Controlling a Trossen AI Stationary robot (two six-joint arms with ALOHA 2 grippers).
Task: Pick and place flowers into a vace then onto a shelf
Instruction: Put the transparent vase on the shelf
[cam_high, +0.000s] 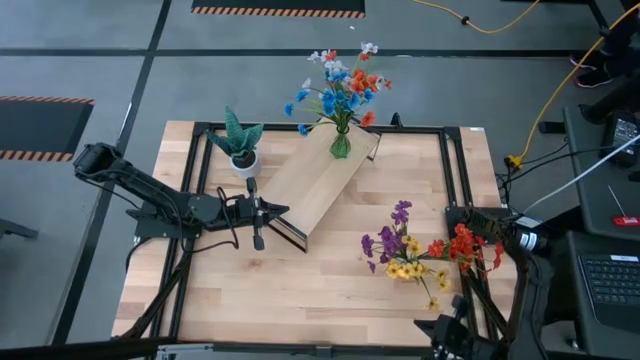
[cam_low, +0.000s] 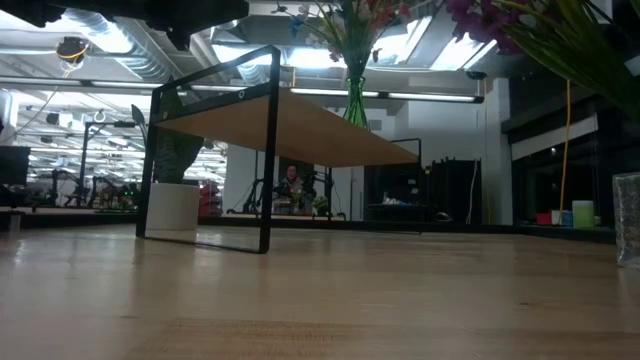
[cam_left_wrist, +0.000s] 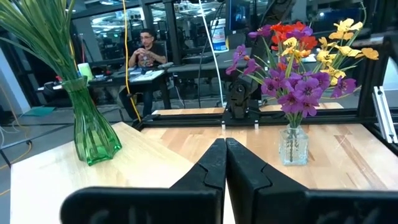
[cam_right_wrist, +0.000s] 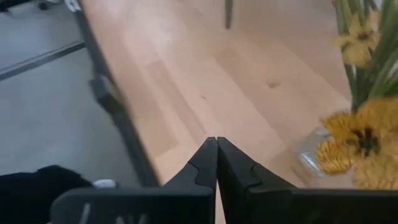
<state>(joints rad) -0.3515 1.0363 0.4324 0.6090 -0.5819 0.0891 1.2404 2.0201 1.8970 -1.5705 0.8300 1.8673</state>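
Flowers (cam_high: 338, 88) stand upright in the vase (cam_high: 340, 145), which sits on the shelf's (cam_high: 320, 182) far end. My left gripper (cam_high: 258, 218), clenched on nothing, hovers at the near end, so the vase lies beyond it along the board's long axis. My right gripper (cam_right_wrist: 216, 144), also shut empty, moves beside a second bouquet (cam_high: 415, 250), well apart from the vase.

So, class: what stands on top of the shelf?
On the shelf, at its far end, stands the green vase holding red, blue and white flowers. Their stems inside the vase are not clearly visible.
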